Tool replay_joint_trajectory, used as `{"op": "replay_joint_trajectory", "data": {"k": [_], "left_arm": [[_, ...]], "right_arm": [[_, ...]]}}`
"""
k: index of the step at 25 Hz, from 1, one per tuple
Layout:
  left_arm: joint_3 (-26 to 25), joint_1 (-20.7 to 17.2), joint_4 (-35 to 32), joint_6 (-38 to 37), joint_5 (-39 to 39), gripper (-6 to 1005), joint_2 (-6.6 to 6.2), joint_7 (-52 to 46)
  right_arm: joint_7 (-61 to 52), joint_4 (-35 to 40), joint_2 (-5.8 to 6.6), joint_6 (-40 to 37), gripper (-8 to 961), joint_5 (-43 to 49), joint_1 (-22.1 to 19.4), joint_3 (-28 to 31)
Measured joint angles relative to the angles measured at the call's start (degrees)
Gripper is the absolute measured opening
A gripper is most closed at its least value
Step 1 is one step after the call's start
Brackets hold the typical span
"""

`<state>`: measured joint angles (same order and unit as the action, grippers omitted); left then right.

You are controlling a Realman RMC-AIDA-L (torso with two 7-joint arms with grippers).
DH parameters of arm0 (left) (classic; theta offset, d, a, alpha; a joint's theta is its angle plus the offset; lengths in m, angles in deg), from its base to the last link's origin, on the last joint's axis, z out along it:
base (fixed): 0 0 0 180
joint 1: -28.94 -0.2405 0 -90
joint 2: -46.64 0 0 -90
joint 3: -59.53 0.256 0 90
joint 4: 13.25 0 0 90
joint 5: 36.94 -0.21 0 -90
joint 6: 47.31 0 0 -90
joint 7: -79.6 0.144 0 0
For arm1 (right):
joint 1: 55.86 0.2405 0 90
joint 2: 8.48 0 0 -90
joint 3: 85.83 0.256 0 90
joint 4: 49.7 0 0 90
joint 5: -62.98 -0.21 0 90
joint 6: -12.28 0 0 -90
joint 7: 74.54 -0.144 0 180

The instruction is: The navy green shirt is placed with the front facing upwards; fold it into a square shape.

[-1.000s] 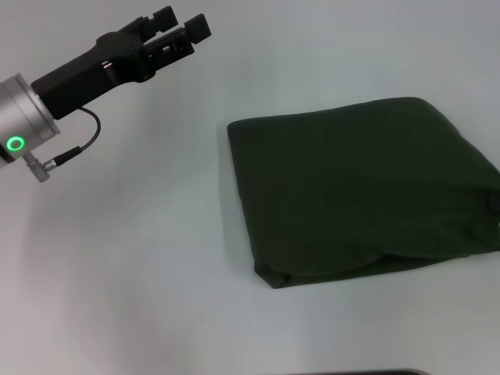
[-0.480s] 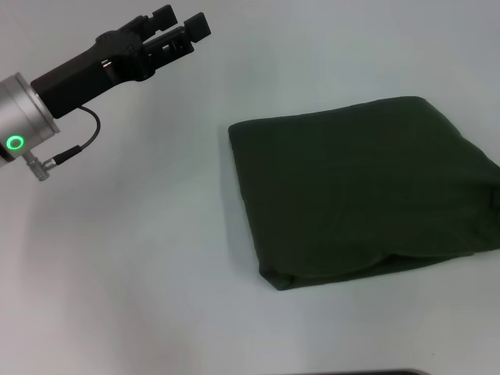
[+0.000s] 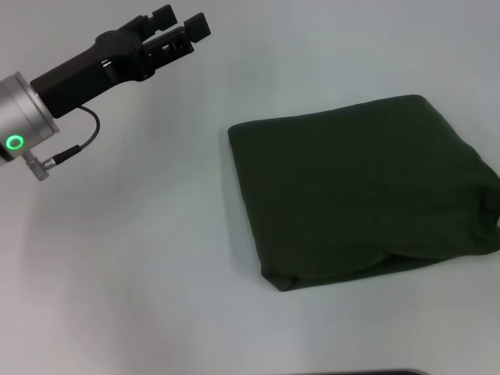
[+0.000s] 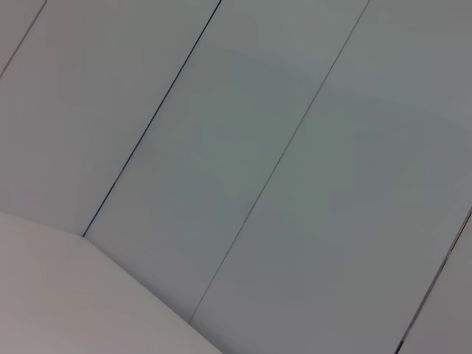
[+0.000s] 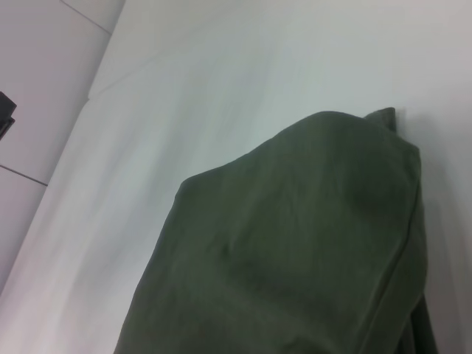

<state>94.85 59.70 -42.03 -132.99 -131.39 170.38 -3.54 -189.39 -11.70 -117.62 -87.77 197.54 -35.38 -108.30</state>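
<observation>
A dark olive-green cotton shirt [image 3: 363,191], folded into a rough square with its plain side up, is lying on the pale white table [image 3: 141,266], toward the robot's right. Farther back on the left, the black left gripper [image 3: 181,23] is hovering above the table, fingers wide open and holding nothing. The right gripper is out of sight.

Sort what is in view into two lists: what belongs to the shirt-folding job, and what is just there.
Belongs to the job:
- dark olive-green cotton shirt, already folded into a rough square, plain side up
- left gripper, raised off to the left, clear of the shirt

Just there:
- pale white table
- grey panelled wall
- dark strip at the table's near edge
</observation>
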Motion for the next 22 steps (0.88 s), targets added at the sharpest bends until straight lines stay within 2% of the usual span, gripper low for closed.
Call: {"op": "replay_joint_trajectory", "data": {"k": [3, 9, 15, 19, 22], "left_arm": [[-0.03, 0.0, -0.03, 0.0, -0.02, 905, -0.01, 0.0], [-0.22, 0.0, -0.12, -0.01, -0.14, 905, -0.11, 0.0], [-0.09, -0.03, -0.17, -0.01, -0.34, 905, -0.26, 0.0], [-0.06, -0.25, -0.26, -0.01, -0.34, 905, -0.26, 0.0], [-0.01, -0.38, -0.29, -0.01, -0.34, 905, -0.26, 0.02]], "right_arm": [[-0.16, 0.02, -0.01, 0.08, 43, 0.0, -0.22, 0.21], [0.03, 0.48, -0.09, 0.49, 194, -0.29, -0.72, 1.87], [1.7, 0.63, 0.67, -0.28, 485, -0.39, -1.61, 7.25], [5.2, 0.71, 1.09, -4.43, 658, -1.83, -1.86, 12.23], [9.12, 0.72, 0.78, -8.05, 668, -5.04, -1.96, 13.69]]}}
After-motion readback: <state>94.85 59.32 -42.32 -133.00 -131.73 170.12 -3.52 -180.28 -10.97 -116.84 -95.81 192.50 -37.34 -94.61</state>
